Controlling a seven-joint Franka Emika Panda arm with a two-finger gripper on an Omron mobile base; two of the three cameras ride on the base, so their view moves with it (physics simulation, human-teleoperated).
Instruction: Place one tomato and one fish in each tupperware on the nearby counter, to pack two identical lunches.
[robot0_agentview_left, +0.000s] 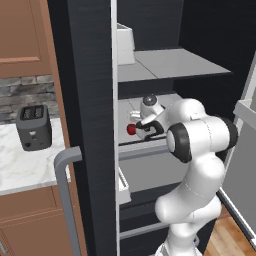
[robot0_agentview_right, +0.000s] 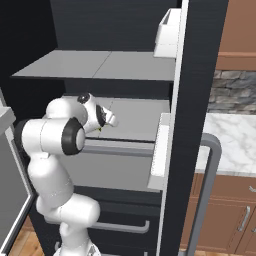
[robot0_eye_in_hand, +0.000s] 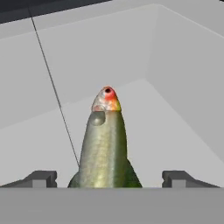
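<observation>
A yellowish green fish (robot0_eye_in_hand: 105, 148) with a red-tipped head lies on the grey fridge shelf (robot0_eye_in_hand: 175, 131), pointing away from the hand. My gripper (robot0_eye_in_hand: 107, 179) is open, and the fish's tail end lies between the two fingertips (robot0_eye_in_hand: 41, 178), which stand wide apart and clear of it. From the left base view the gripper (robot0_agentview_left: 145, 129) reaches into the fridge's middle shelf (robot0_agentview_left: 131, 104), right beside a red tomato (robot0_agentview_left: 131, 129) on that shelf. In the right base view the hand (robot0_agentview_right: 106, 121) hides the fish. The tupperware is out of view.
A grey upper shelf (robot0_agentview_left: 170, 65) hangs above the hand. The black fridge wall (robot0_agentview_left: 90, 100) and its grey handle (robot0_agentview_left: 67, 200) separate me from the marble counter (robot0_agentview_left: 25, 165), where a dark toaster (robot0_agentview_left: 34, 127) stands. White bins (robot0_agentview_right: 167, 32) sit at the fridge's side.
</observation>
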